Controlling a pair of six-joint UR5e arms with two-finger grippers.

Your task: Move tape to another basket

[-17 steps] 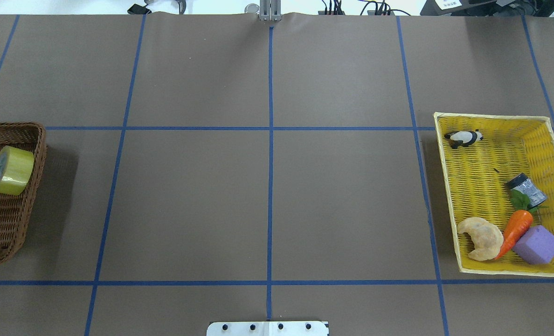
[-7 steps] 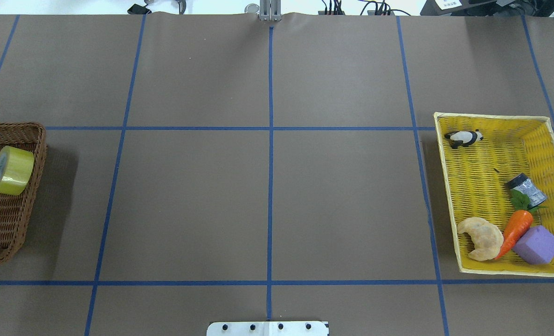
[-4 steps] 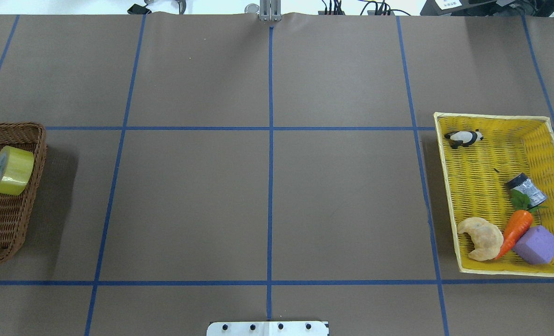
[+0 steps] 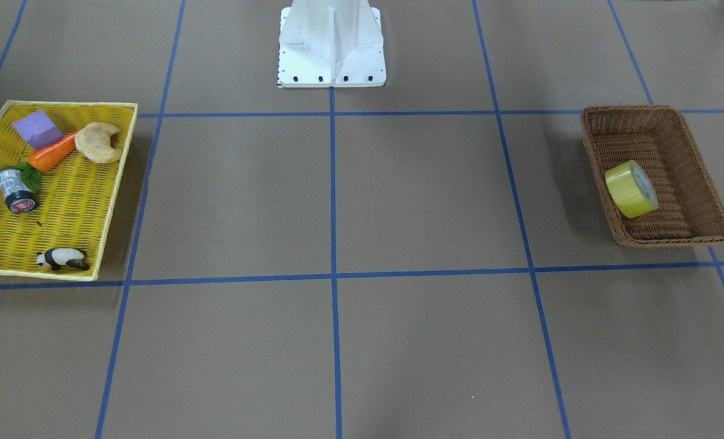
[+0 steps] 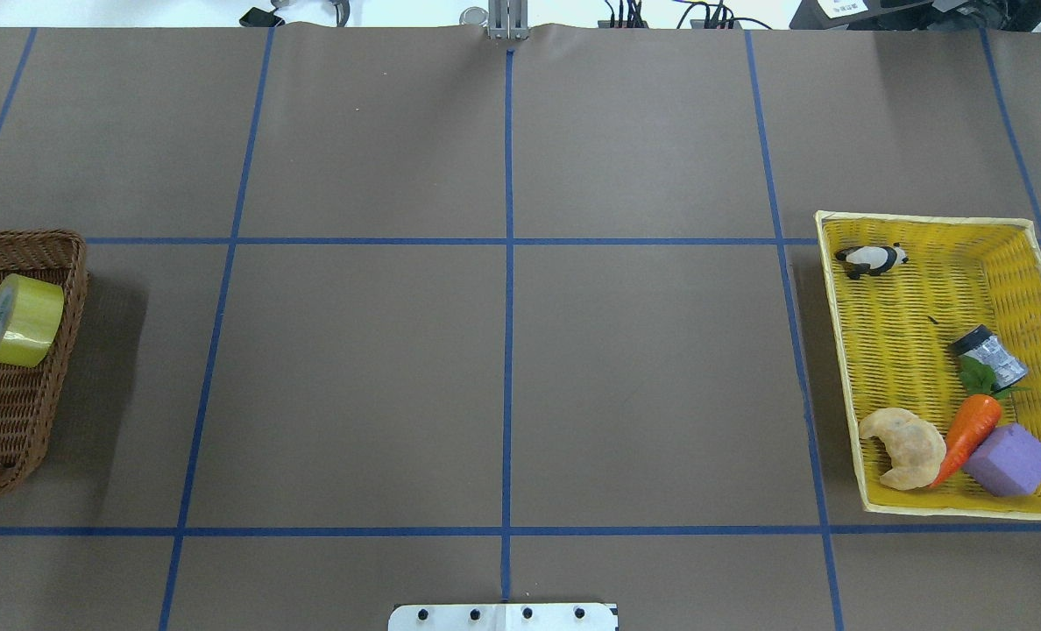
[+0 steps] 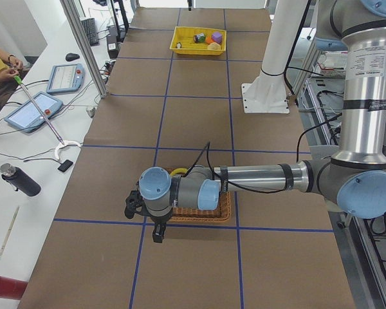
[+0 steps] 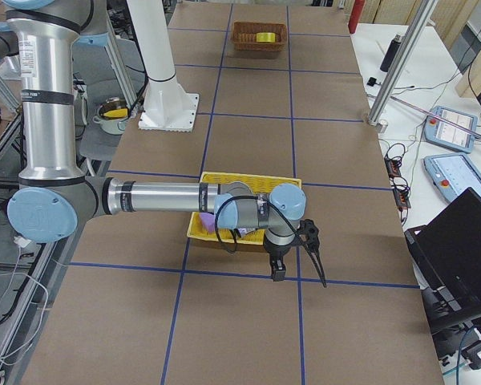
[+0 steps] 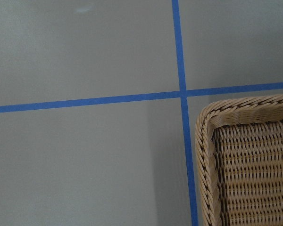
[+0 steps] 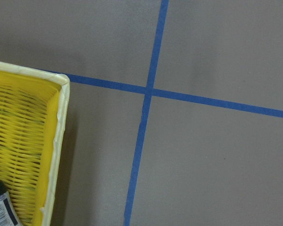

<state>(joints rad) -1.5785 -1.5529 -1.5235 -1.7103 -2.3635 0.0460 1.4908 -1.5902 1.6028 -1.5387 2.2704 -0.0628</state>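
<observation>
The yellow tape roll (image 5: 21, 320) lies in the brown wicker basket (image 5: 21, 238) at the table's left end. Both also show in the front view, the tape (image 4: 630, 188) in the basket (image 4: 633, 110). In the exterior left view my left gripper (image 6: 132, 206) hangs just beyond the basket (image 6: 225, 209), and the tape (image 6: 179, 172) peeks out behind the wrist. I cannot tell whether it is open or shut. The left wrist view shows only a basket corner (image 8: 207, 155). My right gripper (image 7: 315, 253) hangs beside the yellow tray (image 7: 248, 178); I cannot tell its state.
The flat yellow woven tray (image 5: 836, 350) at the right end holds a panda figure (image 5: 871, 259), a small silver-black cylinder (image 5: 989, 355), a carrot (image 5: 967, 434), a croissant (image 5: 904, 447) and a purple block (image 5: 1009, 460). The white robot base (image 4: 331, 46) stands at the table's near edge.
</observation>
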